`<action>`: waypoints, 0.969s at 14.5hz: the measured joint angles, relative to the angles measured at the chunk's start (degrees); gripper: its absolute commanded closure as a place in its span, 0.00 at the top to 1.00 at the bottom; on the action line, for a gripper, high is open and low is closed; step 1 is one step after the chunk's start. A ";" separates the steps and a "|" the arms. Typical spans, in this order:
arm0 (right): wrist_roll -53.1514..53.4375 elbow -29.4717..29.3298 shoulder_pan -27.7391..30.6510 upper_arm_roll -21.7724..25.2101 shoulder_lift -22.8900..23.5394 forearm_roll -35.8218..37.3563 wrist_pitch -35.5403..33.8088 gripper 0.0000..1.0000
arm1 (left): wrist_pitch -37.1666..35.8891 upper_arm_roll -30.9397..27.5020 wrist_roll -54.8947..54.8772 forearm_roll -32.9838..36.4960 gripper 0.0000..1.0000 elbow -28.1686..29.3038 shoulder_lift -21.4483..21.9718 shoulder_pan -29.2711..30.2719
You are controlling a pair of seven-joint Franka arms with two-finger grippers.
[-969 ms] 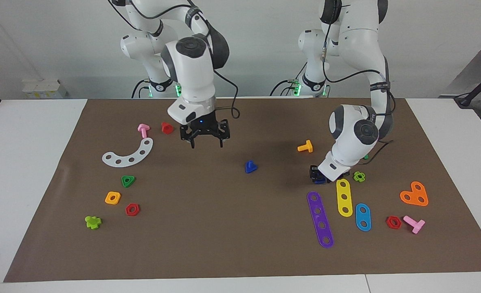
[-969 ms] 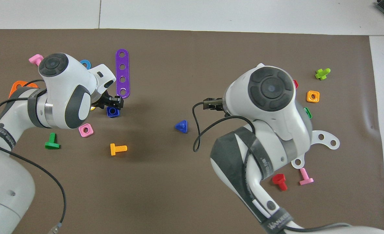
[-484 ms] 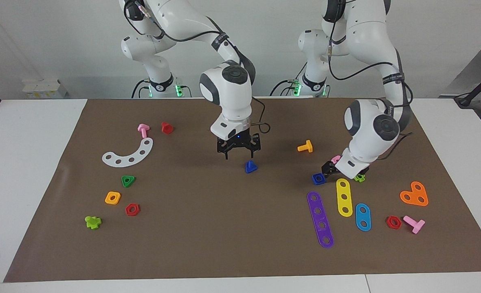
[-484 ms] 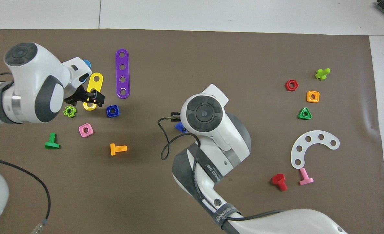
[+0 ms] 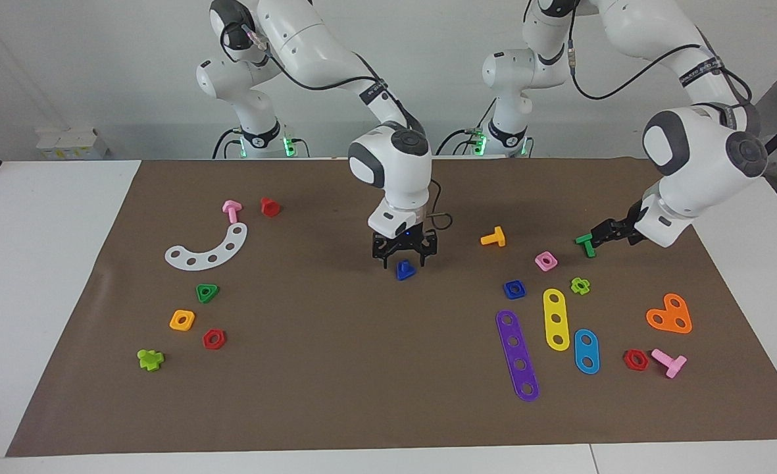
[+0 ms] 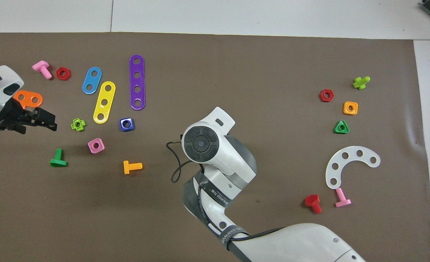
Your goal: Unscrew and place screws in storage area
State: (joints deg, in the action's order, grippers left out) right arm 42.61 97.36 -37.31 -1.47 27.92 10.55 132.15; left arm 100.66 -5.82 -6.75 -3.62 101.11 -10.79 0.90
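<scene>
The royal-blue screw with a triangular head [image 5: 405, 270] lies on the brown mat near the middle of the table. My right gripper [image 5: 404, 261] is open and points straight down, low over the screw, with one finger on either side of its head. In the overhead view the right wrist [image 6: 200, 143] hides the screw. My left gripper [image 5: 597, 235] is open and empty. It hangs in the air over the mat at the left arm's end, near a green T-shaped screw [image 5: 584, 242], and also shows in the overhead view [image 6: 48, 120].
A blue square nut [image 5: 514, 288], a pink nut [image 5: 545, 261], an orange screw [image 5: 493, 237] and purple [image 5: 517, 355], yellow and blue strips lie toward the left arm's end. A white arc plate [image 5: 210, 249] and several nuts and screws lie toward the right arm's end.
My right gripper has swung from near the red screw to the blue screw and come down over it. My left gripper has left the yellow strip and drawn away upward.
</scene>
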 measured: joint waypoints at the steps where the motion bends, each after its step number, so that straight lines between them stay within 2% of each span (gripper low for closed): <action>1: 0.00 0.00 -0.14 0.00 0.36 0.30 0.00 0.77 | -0.43 -0.02 -0.46 0.00 1.00 0.17 1.06 0.63; 3: 0.00 0.00 -0.43 0.00 0.77 0.53 0.01 0.68 | -0.74 0.09 -0.70 0.00 1.00 0.13 3.57 0.91; 4: 0.00 0.00 -0.54 0.00 0.79 0.61 0.01 0.57 | -0.75 0.34 -0.70 0.00 1.00 0.04 5.25 0.89; 5: 0.00 -0.01 -0.57 0.01 0.79 0.64 0.01 0.51 | -0.76 0.58 -0.70 0.00 1.00 -0.08 7.10 0.86; 6: 0.00 -0.01 -0.57 0.01 0.79 0.66 0.01 0.49 | -0.76 0.80 -0.70 0.01 1.00 -0.30 8.99 0.84; 9: 0.00 -0.01 -0.59 0.02 0.79 0.67 0.01 0.32 | -0.77 1.57 -0.71 0.10 1.00 -1.45 13.37 0.80; 11: 0.00 -0.01 -0.60 0.01 0.79 0.67 0.01 0.22 | -0.92 2.36 -0.77 1.75 1.00 -2.96 14.41 0.53; 12: 0.02 -0.01 -0.60 0.00 0.79 0.67 0.01 0.13 | -1.22 2.80 -0.77 2.96 1.00 -3.69 14.63 0.12; 13: 0.02 -0.01 -0.60 0.00 0.79 0.67 0.01 0.00 | -1.54 3.48 -0.77 3.79 1.00 -4.32 14.68 -0.19; 14: 0.08 -0.04 -0.62 -0.02 0.78 0.67 0.01 0.00 | -1.73 4.10 -0.77 4.26 1.00 -4.66 14.68 -0.52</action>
State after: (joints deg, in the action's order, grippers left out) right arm 42.70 97.32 -37.92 -1.49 28.70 11.22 132.15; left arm 98.93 -1.73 -7.52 0.65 96.45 3.89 0.38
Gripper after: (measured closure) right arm 0.797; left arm 0.000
